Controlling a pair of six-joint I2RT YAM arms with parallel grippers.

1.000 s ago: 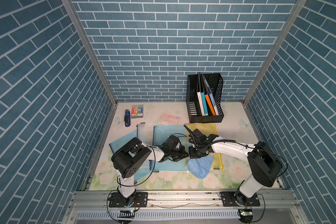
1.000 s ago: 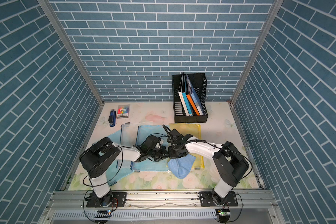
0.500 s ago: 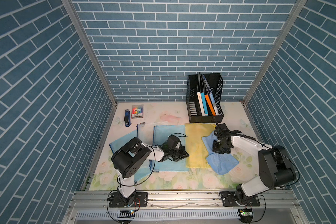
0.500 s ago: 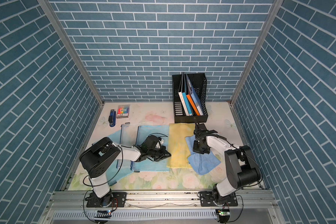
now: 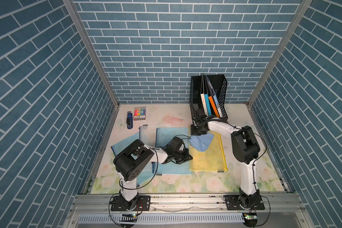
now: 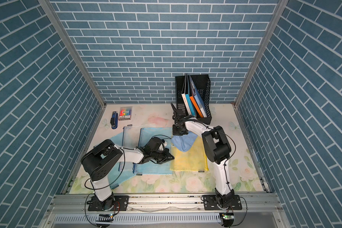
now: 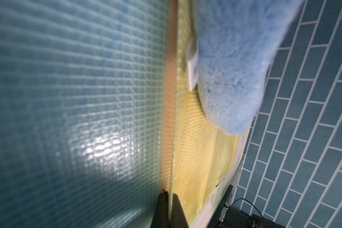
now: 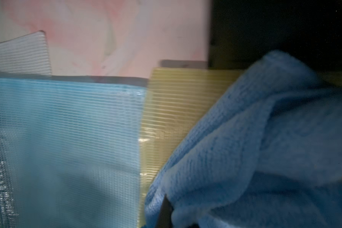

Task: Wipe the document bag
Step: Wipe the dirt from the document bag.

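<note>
Landmark = yellow document bag, lying flat on the floral mat.

Left of it & edge to edge w/ it: a blue document bag, more blue ones fanned further left.

Left gripper is at the yellow bag's left edge, approx mid-length. The wrist view shows the jaws closed w/ the thin yellow edge pinched between them. Prob an anchor.

On the yellow bag's far-left corner: blue microfibre cloth, bunched, white tag showing.

Right gripper is at the cloth's far end, jaws closed on a fold of it.

Just behind the yellow bag's far edge: black file rack.

Handling (my guess):
- Bag looks light, thin and floppy, mesh w/ a glossy face. It prob slides on the mat & buckles if pushed.
- So hold it by an edge or corner, and stroke away from the pinned side.
- Cloth is soft & squashy. Grip a bunched fold and press it flat.
- What looks like a zip along the bag's right edge could snag the pile.
</note>
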